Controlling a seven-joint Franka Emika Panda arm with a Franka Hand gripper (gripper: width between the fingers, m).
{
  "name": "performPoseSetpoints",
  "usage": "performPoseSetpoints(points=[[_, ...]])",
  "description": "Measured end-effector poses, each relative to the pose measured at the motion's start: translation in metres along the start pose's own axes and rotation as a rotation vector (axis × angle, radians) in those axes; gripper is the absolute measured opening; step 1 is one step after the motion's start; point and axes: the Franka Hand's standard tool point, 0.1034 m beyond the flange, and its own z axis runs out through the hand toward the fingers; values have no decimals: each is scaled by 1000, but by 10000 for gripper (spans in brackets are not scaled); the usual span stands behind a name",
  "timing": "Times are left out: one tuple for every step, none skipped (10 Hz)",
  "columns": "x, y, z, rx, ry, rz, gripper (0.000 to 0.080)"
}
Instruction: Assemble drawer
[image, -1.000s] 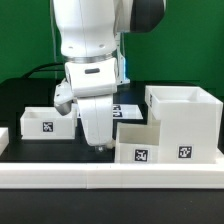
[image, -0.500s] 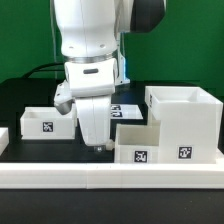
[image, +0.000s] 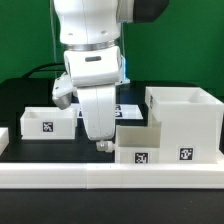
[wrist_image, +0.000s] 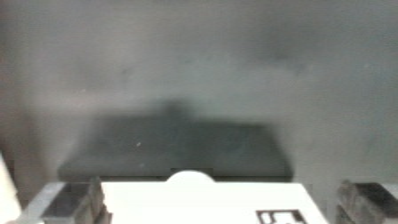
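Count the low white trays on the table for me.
4. The left tray sits at the exterior view's left; the middle tray stands next to the tall housing, on the exterior view's right of the gripper; another is cut off at the far left edge, and a flat one sits behind the gripper. The arm could hide more.

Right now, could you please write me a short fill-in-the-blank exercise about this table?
1. The tall box stands on the exterior view's ____ side.
2. The table carries ____ low trays: the lone tray, the tray beside the box, one cut off at the far left edge and a flat one behind the gripper.
3. The gripper hangs low with its fingers ____.

Missing words: right; four; open.
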Motion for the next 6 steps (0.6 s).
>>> performPoseSetpoints(points=[[8, -1, 3, 2, 0, 7, 649], [6, -3, 5, 4, -6, 16, 649], [5, -3, 5, 3, -6, 18, 649], [5, -3, 5, 3, -6, 19, 649], [5, -3, 5, 4, -6, 19, 649], [5, -3, 5, 4, -6, 16, 649]])
